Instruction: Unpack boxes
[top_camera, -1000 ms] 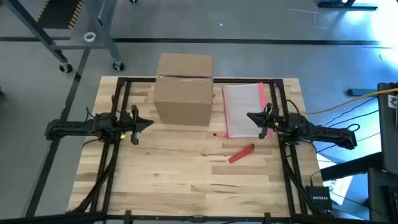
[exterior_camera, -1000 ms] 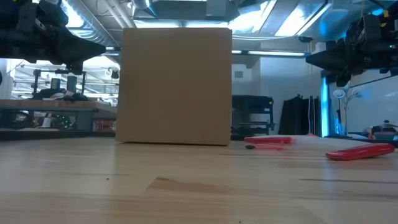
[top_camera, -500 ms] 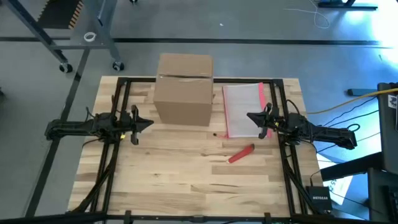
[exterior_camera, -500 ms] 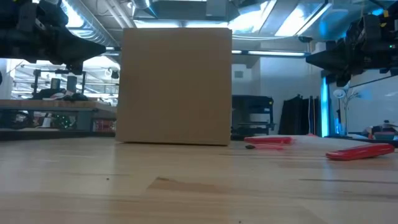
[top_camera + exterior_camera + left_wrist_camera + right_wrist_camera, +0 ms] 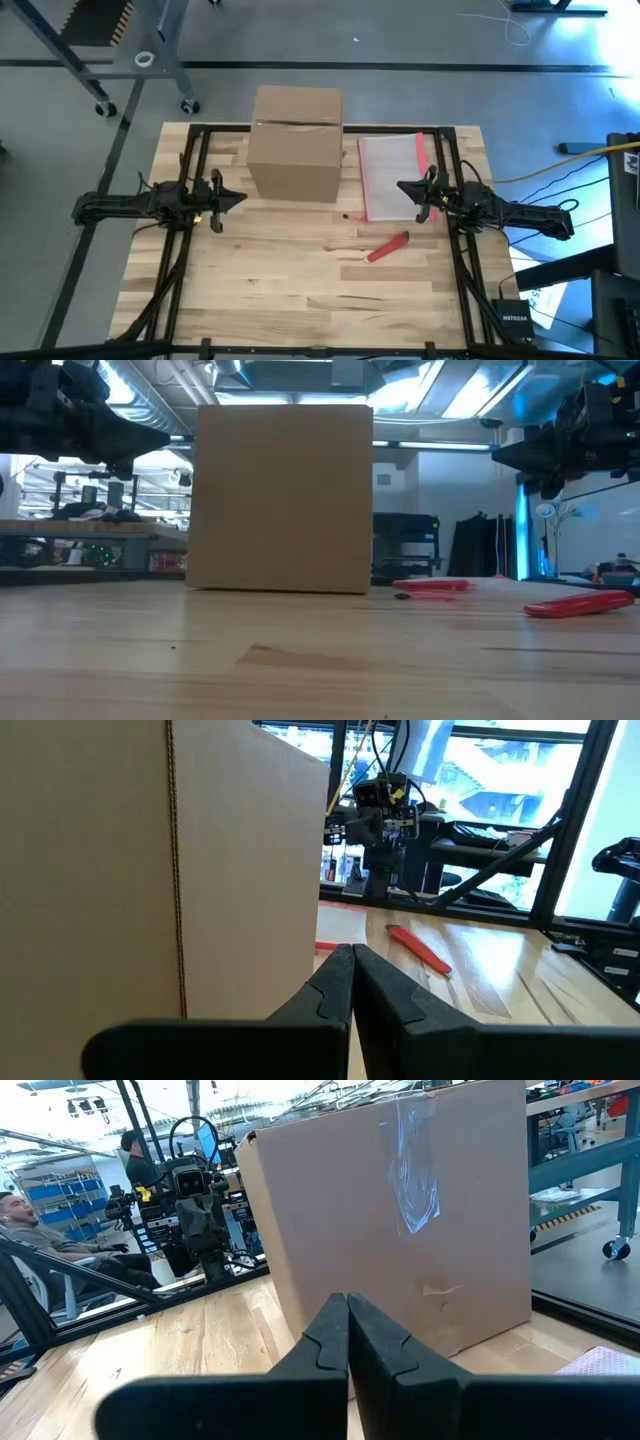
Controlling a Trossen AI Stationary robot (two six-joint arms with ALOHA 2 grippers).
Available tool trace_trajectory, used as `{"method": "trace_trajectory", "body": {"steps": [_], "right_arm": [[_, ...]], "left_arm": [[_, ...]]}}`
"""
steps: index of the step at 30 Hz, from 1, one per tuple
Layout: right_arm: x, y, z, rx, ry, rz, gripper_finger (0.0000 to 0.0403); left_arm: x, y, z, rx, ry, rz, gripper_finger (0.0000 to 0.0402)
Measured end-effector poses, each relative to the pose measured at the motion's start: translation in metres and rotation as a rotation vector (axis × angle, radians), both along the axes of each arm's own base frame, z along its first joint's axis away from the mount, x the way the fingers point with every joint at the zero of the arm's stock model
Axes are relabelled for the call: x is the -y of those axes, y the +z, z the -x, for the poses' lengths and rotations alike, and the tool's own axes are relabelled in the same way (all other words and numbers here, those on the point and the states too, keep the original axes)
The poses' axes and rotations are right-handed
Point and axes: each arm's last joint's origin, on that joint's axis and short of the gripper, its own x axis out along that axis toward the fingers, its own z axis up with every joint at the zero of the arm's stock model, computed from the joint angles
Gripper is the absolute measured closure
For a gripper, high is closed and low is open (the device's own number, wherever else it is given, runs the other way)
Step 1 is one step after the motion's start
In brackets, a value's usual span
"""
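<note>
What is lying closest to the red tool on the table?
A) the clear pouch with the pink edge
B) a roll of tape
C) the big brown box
A: in the high view the red tool lies just in front of the clear pouch, while the cardboard box stands farther off toward the left arm's side.
</note>
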Motion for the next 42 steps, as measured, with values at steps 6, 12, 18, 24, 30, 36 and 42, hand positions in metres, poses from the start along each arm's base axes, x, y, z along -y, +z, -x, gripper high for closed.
{"method": "trace_trajectory", "body": {"steps": [6,12,18,24,30,36,42], "right_arm": [[0.0,0.0,0.0,0.0,0.0,0.0,0.0402],[0.0,0.0,0.0,0.0,0.0,0.0,0.0402],[0.0,0.0001,0.0,0.005,0.001,-0.011,0.0402],[-0.0012,0.0006,-0.0003,0.068,0.053,-0.206,0.0402],[-0.0016,0.0016,-0.0004,0.083,0.068,-0.222,0.0402],[-0.004,0.003,-0.0008,0.087,0.154,-0.218,0.0402],[-0.0042,0.0031,-0.0009,0.082,0.16,-0.197,0.0402]], "left_arm": [[0.0,0.0,0.0,0.0,0.0,0.0,0.04],[0.0,0.0,0.0,0.0,0.0,0.0,0.04],[0.0,0.0,0.0,0.0,0.0,0.0,0.04],[0.0,-0.0001,0.0,0.0,0.0,0.0,0.04],[0.0,0.0,0.0,0.0,0.0,0.0,0.04],[-0.0002,0.0,0.0,-0.018,0.007,-0.092,0.04],[-0.0002,0.0001,0.0,-0.014,0.006,-0.075,0.04]]}}
